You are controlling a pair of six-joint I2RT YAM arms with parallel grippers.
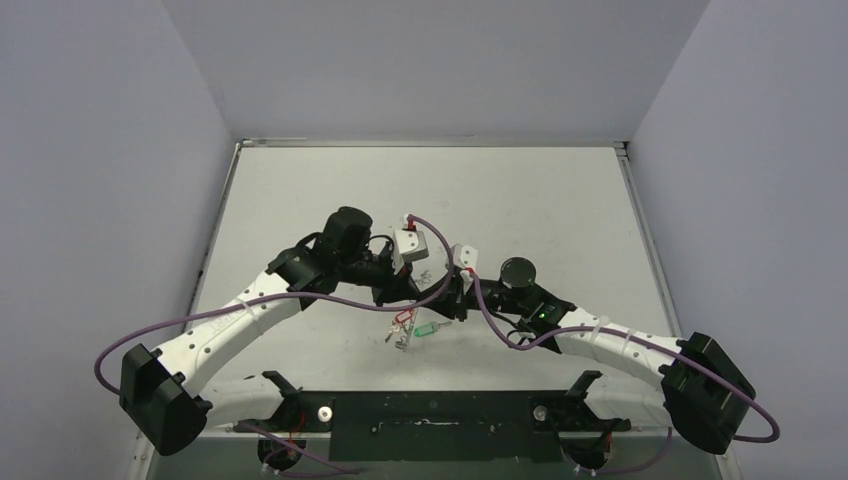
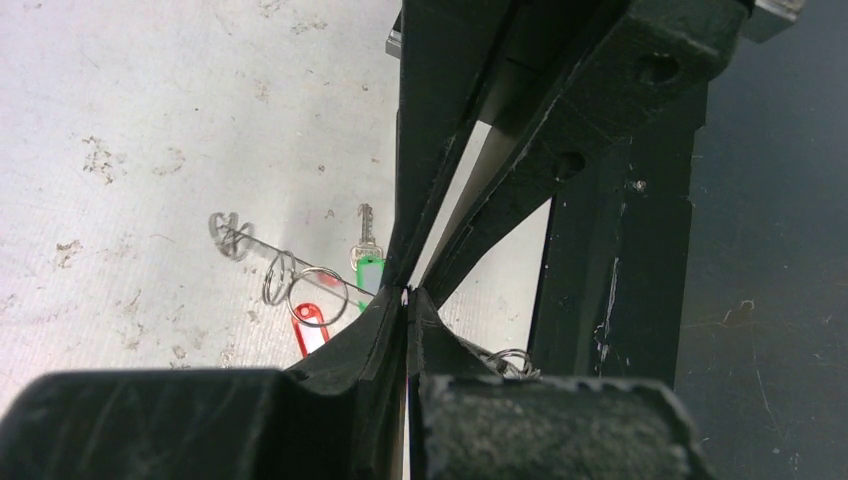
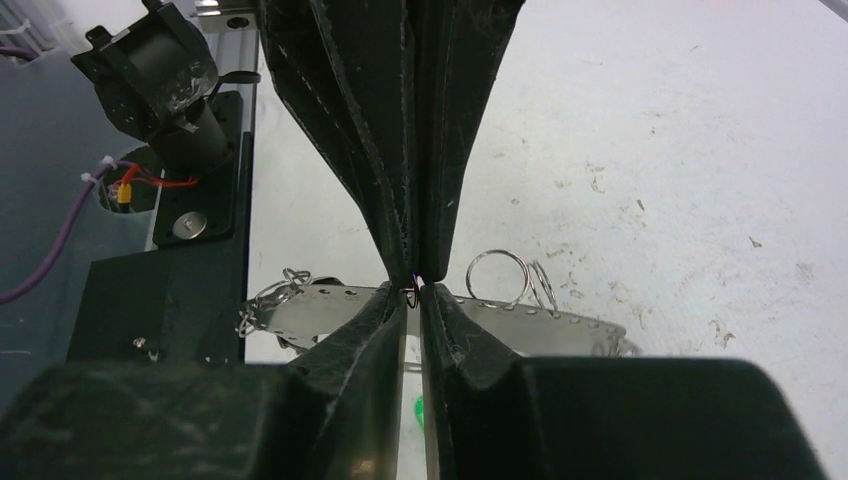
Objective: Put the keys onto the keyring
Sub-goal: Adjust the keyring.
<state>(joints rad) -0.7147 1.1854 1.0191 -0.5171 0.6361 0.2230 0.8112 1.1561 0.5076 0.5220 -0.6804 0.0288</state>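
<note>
Left gripper [image 2: 406, 300] is pinching the keyring [image 3: 540, 322], jaws together; right gripper [image 3: 415, 292] is sitting narrow against it, grip unclear. Keys [image 1: 425, 329] are lying on the table [image 1: 300, 200], well apart from its edges.

We see a pale, matt surface [image 2: 150, 100], scuffed and flecked with small dark marks. The keyring [image 3: 520, 315] looks like bright polished metal, a thin band pierced with holes, and its small rings [image 3: 497, 275] are glossy wire. The keys [image 2: 366, 225] have dull silver metal blades. The green tag [image 2: 371, 272] and red tag [image 2: 310, 328] are shiny plastic. The left claw [image 2: 405, 300] and right claw [image 3: 415, 292] look like matt black plastic, grainy and finely scratched. At the left of the right-wrist view, the base plate [image 3: 160, 300] is smooth and dark, with a shiny metal bolt [image 3: 187, 226].
</note>
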